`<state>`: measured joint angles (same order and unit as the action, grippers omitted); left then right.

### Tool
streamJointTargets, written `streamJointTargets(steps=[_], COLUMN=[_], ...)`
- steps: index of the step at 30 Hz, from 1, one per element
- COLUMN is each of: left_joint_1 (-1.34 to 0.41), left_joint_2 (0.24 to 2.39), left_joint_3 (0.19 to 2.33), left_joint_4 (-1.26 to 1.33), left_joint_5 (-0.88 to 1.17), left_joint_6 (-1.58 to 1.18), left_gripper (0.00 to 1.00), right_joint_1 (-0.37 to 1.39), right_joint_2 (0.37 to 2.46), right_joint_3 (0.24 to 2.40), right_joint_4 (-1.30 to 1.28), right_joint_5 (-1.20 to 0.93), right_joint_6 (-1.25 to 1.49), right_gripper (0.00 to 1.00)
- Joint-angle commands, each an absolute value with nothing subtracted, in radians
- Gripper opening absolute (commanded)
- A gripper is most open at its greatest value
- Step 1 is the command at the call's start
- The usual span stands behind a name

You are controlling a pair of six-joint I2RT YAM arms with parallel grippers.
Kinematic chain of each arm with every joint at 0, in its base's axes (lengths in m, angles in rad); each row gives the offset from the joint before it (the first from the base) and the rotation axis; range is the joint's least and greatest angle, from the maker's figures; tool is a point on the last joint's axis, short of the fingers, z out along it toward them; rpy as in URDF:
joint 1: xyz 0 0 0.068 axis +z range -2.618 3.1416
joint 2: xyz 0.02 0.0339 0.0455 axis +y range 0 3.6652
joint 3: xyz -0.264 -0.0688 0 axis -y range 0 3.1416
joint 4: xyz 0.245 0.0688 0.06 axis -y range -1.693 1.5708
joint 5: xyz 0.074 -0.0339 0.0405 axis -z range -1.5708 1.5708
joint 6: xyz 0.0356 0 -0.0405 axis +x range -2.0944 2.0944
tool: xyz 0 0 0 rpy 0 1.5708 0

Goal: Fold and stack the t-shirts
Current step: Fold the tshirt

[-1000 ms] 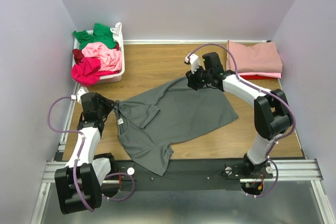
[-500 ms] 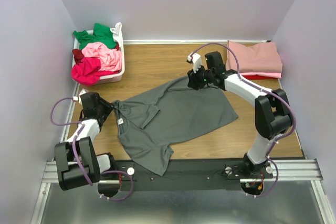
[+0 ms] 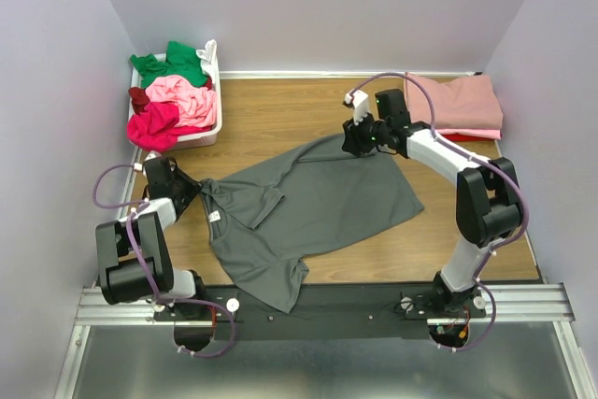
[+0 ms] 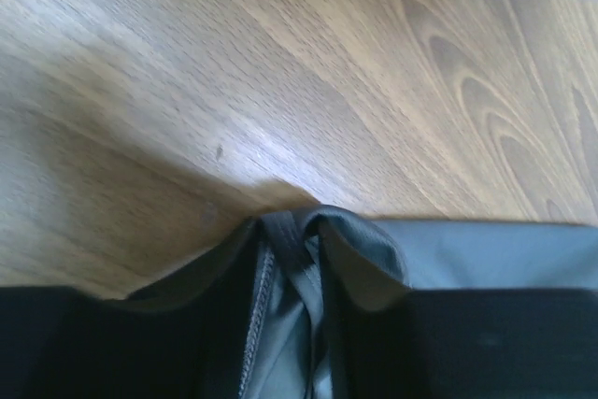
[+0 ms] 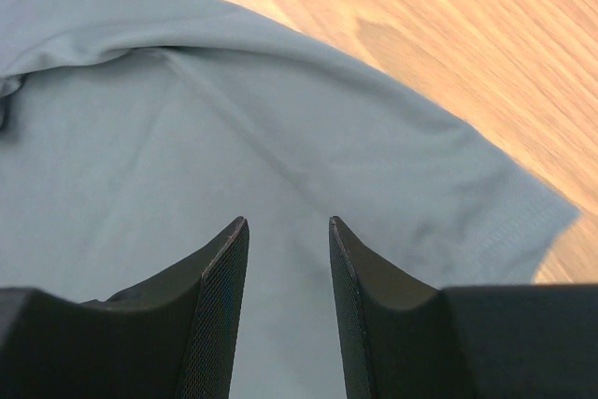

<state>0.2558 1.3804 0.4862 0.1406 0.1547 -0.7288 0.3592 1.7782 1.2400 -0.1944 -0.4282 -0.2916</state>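
Pinching a bunched fold of cloth, the left gripper (image 3: 192,191) has the dark grey t-shirt (image 3: 318,203) by its near-left edge, probably to anchor it for spreading. The shirt lies rumpled on the table (image 3: 280,105), 1 sleeve turned over. At its far edge the right gripper (image 5: 288,231) stands narrowly parted over cloth (whether it grips, I cannot tell). Beyond, unfolded shirts (image 3: 182,105) fill the white basket (image 3: 217,91); 1 folded dusty rose shirt (image 3: 453,100) tops the far-right stack.
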Motion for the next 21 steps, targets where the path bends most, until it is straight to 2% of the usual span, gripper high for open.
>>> streamJointTargets(steps=[1,3,4,8,15,21], left_joint_1=[0.271,0.278,0.279,0.296,0.304,0.304], left_joint_2=[1.417,1.422,1.417,1.416,1.459,1.486], left_joint_3=[0.518,0.522,0.523,0.523,0.548,0.551], left_joint_4=[0.153,0.159,0.160,0.172,0.187,0.206], left_joint_5=[0.183,0.201,0.207,0.232,0.291,0.331], left_joint_6=[-0.695,-0.689,-0.687,-0.684,-0.675,-0.673], left_gripper=[0.33,0.23,0.13,0.01,0.00,0.00], right_joint_1=[0.305,0.266,0.253,0.192,0.140,0.127], right_joint_2=[1.813,1.828,1.845,1.890,2.003,2.072], right_joint_3=[1.249,1.258,1.268,1.302,1.411,1.453], right_joint_4=[-0.192,-0.192,-0.193,-0.196,-0.233,-0.262], right_joint_5=[-0.431,-0.425,-0.426,-0.404,-0.348,-0.445], right_joint_6=[-0.242,-0.224,-0.210,-0.187,-0.158,-0.129], right_gripper=[0.47,0.47,0.47,0.47,0.47,0.47])
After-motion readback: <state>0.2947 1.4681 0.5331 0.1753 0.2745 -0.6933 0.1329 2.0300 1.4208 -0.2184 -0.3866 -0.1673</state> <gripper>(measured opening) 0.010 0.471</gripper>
